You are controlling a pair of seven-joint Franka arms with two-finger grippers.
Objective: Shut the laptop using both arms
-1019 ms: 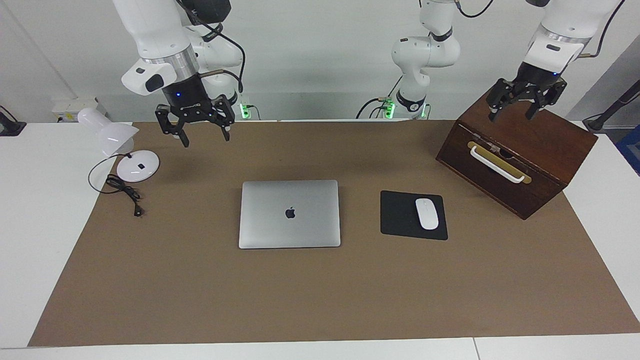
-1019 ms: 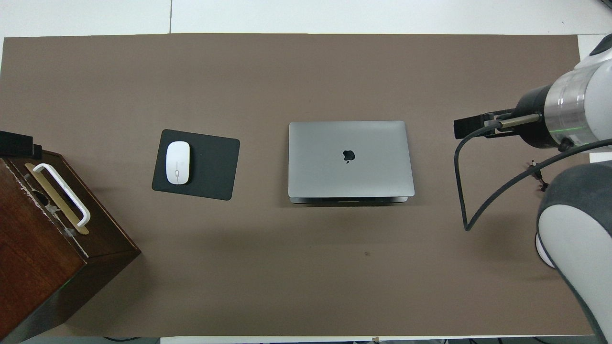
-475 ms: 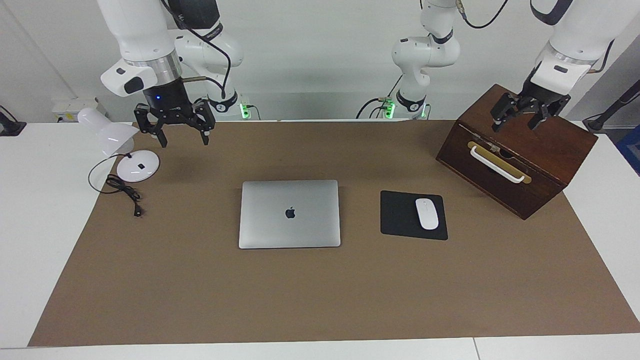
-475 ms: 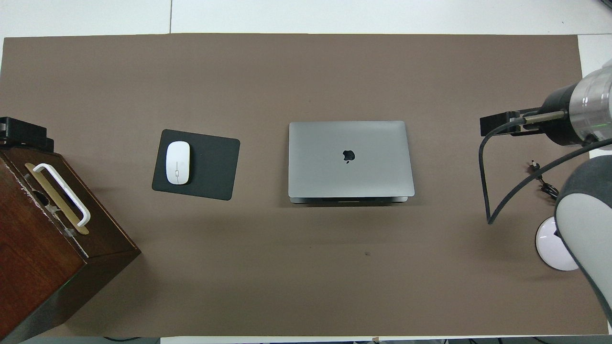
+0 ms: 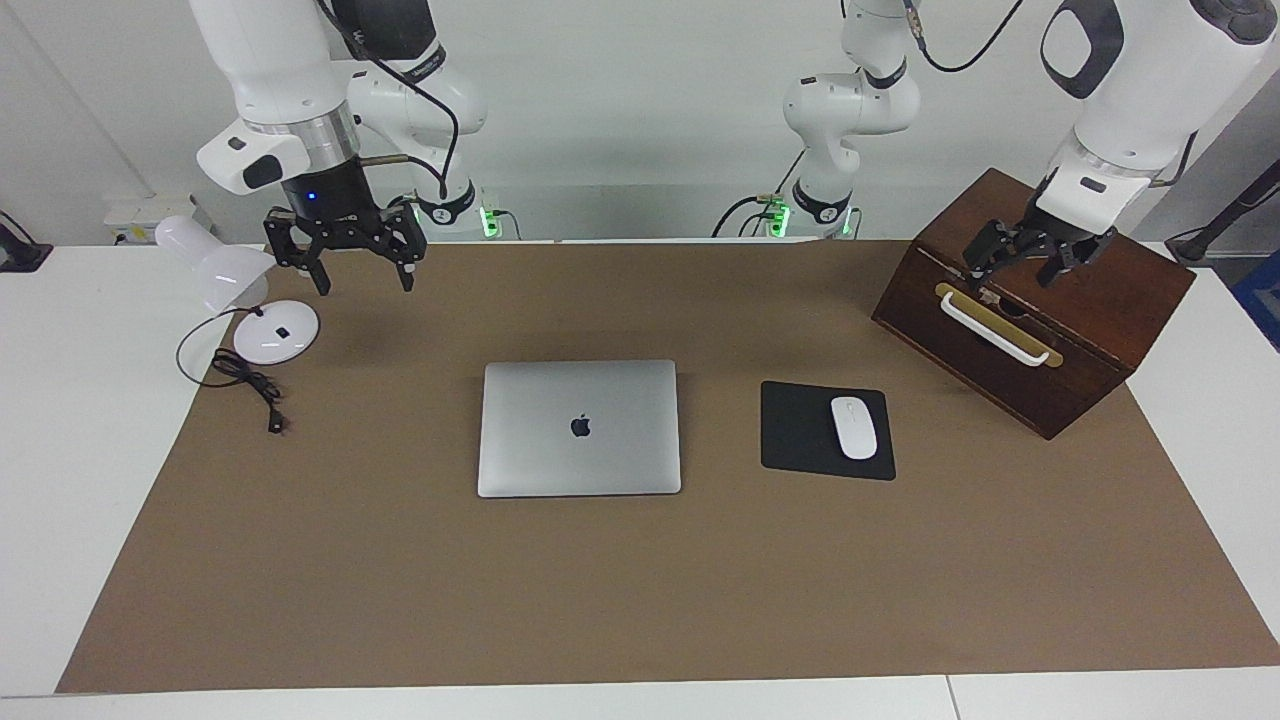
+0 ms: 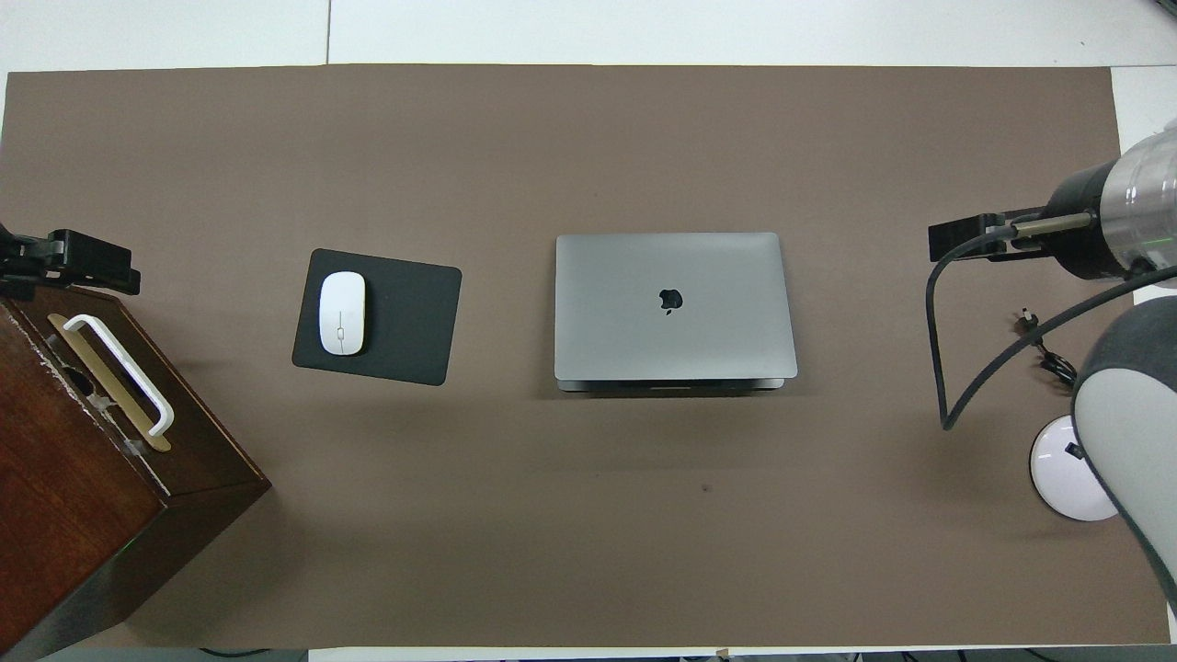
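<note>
A: Step? Laptop [image 5: 579,428] lies mid-tabletop [image 5: 640,580], lid already down flat. Looks done.

B: Right gripper [image 5: 344,262] is over the mat near the lamp [image 5: 235,290], left gripper [image 5: 1026,262] over the wooden box [image 5: 1090,290], both well clear of the laptop, fingers open, empty. Next: just park.

A: Containers?

B: Box shut; contents hidden.

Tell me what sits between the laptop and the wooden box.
The black mouse pad with the white mouse on it lies between the laptop and wooden box; both views show it.

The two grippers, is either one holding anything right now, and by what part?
Nothing is held. The right gripper and the left gripper are open and empty.
</note>
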